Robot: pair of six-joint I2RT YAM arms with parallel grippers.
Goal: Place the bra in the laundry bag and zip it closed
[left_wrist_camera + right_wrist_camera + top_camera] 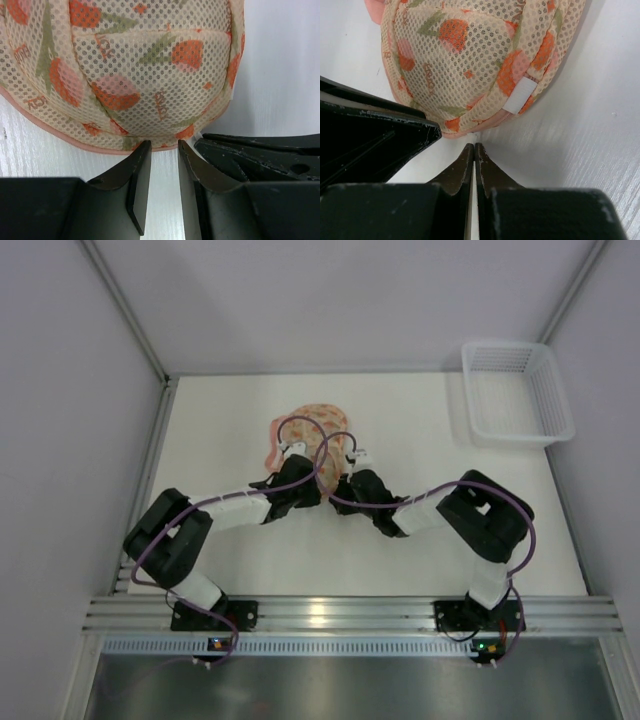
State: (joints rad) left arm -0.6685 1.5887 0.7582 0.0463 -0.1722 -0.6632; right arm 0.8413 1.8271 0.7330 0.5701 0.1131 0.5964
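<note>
At laundry bag (125, 60) rim | left fingers (137, 175) parted, pointing at it | right fingers (464, 167) closed, alongside

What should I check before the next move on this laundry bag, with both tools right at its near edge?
1. Laundry bag lying on the table in front of both arms: ok.
2. Left tool jaws apart at the bag's pink rim, empty: ok.
3. Right tool ready to grasp: not ok, shut on a thin bit of the bag's edge.
4. Bra inside bag: cannot tell.
5. Zip closed: cannot tell.
6. White basket away from both arms: ok.
</note>
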